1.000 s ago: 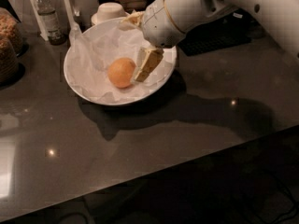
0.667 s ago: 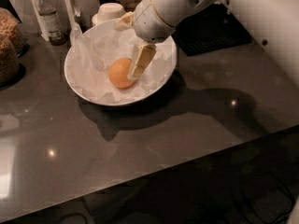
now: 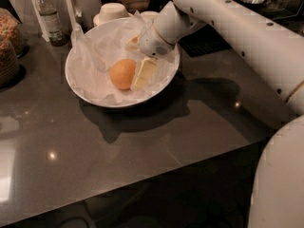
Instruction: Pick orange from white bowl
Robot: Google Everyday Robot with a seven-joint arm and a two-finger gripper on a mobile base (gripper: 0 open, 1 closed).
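The orange (image 3: 122, 73) lies in the white bowl (image 3: 85, 95), on the crumpled white paper lining it, a little left of the bowl's middle. My gripper (image 3: 138, 59) reaches down into the bowl from the upper right on the white arm. It is open. One cream finger (image 3: 144, 73) stands right beside the orange's right side. The other finger (image 3: 132, 42) shows above and behind the orange. The orange is not between closed fingers.
The bowl stands on a dark grey counter (image 3: 142, 146). Behind it are small upturned white bowls (image 3: 112, 11) and a bottle (image 3: 48, 17). Jars of cereal (image 3: 8, 46) stand at the left edge. A dark mat (image 3: 205, 41) lies at the right, under the arm.
My gripper has moved left and lower into the bowl. Its lower finger now stands right against the orange's right side. The orange and bowl have not moved.
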